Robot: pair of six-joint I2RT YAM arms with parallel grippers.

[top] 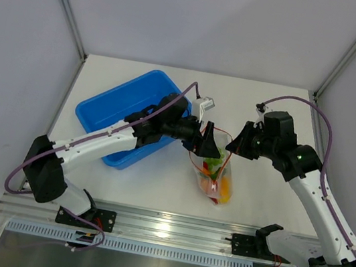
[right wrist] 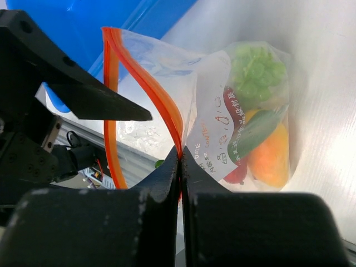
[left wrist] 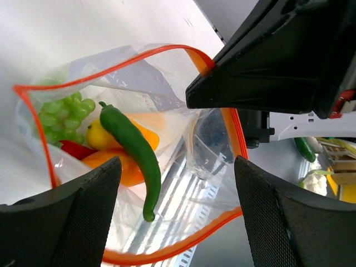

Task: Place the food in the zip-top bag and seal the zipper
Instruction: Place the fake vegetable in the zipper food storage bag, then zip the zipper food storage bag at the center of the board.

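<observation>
The right pincer [right wrist: 181,153] is pressed shut on the zipper [right wrist: 146,83], at one end of the mouth of the zip-top bag [right wrist: 214,125]. The left pincer [left wrist: 177,167] stands wide open just over that mouth and holds nothing. Inside the bag lie the green pepper [left wrist: 135,149] and other food. A blue tray [top: 112,99] stands beside the bag on the counter [top: 155,191].
</observation>
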